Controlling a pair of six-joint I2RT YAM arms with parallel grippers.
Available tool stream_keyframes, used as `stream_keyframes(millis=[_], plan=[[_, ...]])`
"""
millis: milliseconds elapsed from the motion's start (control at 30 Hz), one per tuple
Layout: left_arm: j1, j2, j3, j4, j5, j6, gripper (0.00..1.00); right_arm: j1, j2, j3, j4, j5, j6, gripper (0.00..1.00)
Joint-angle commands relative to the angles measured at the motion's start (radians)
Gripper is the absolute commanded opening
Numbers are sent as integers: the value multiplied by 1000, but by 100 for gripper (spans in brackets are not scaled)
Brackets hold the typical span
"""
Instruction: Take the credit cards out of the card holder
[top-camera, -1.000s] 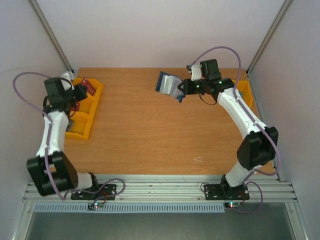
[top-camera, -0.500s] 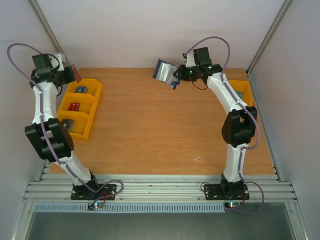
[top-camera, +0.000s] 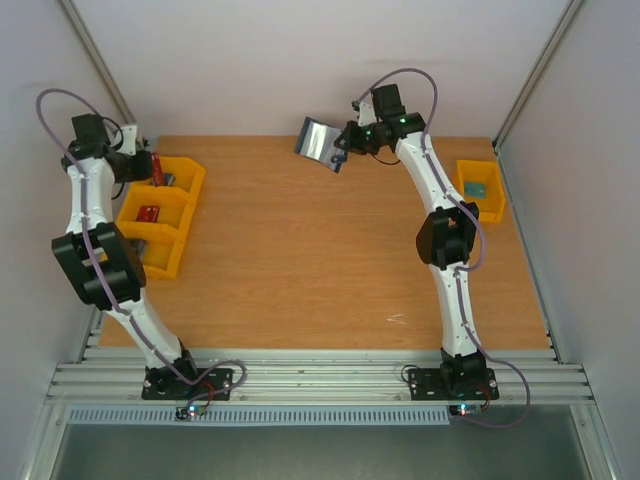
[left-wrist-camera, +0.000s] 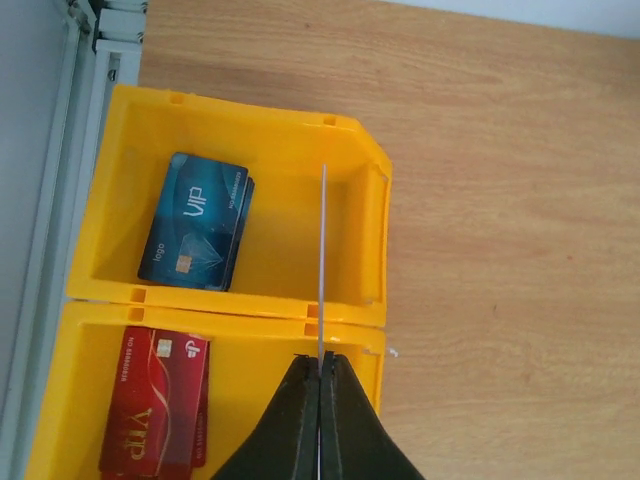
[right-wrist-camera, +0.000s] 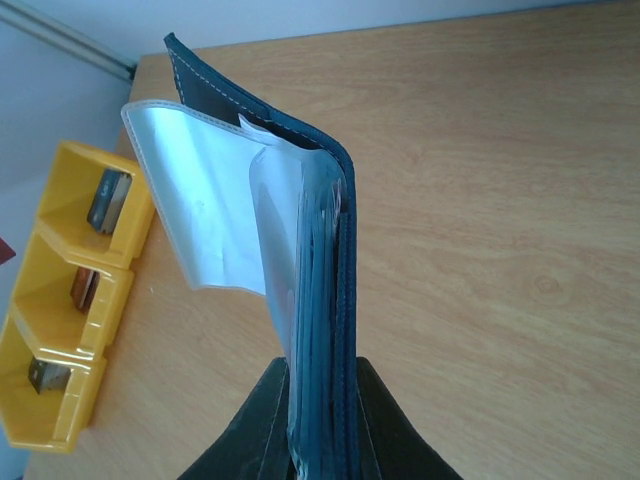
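Observation:
My right gripper (top-camera: 342, 148) is shut on the spine end of the open card holder (top-camera: 317, 140) and holds it in the air above the table's far middle. In the right wrist view the card holder (right-wrist-camera: 335, 250) is navy, with clear plastic sleeves (right-wrist-camera: 200, 200) fanned out to the left between my fingertips (right-wrist-camera: 320, 366). My left gripper (top-camera: 148, 166) is shut on a thin credit card (left-wrist-camera: 323, 250), seen edge-on above the far compartment of the yellow bin (left-wrist-camera: 250, 110). That card looks reddish in the top view (top-camera: 156, 164). The left gripper's tips (left-wrist-camera: 321, 358) pinch its near edge.
The yellow three-compartment bin (top-camera: 170, 250) stands at the table's left edge. It holds a blue VIP card (left-wrist-camera: 195, 235) in the far compartment and a red VIP card (left-wrist-camera: 155, 415) in the middle one. A second yellow bin (top-camera: 470, 170) stands at the right edge. Frame posts rise at the back corners.
My left gripper swung up to the far left corner with its card, then came back over the bin's far compartment. My right gripper moved left and farther back with the card holder.

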Motion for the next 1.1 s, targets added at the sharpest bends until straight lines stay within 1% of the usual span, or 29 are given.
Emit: stream_keyframes(millis=[0,133,200,267,367,533,667,800,1067], plan=[[23,7,54,-131,55,273,0,-3,-4,77,-77,-24,-39,1],[46,25,84,-230,22,468,0,-2,-7,77,-78,-38,-50,1],[47,68,140,-314,-12,541,0,-3,-11,76,-86,-47,-58,1],[47,121,207,-392,-79,566,0,-3,-16,76,-99,-49,-67,1],[46,186,286,-465,-172,552,0,-3,-23,72,-116,-55,-76,1],[47,217,296,-492,-198,545,0,0,-46,40,-125,-62,-86,1],[44,283,360,-550,-230,468,0,2,-68,7,-122,-55,-95,1],[41,317,366,-544,-254,441,0,3,-68,2,-121,-62,-92,1],[39,359,382,-541,-266,465,0,5,-62,-1,-129,-68,-89,1]])
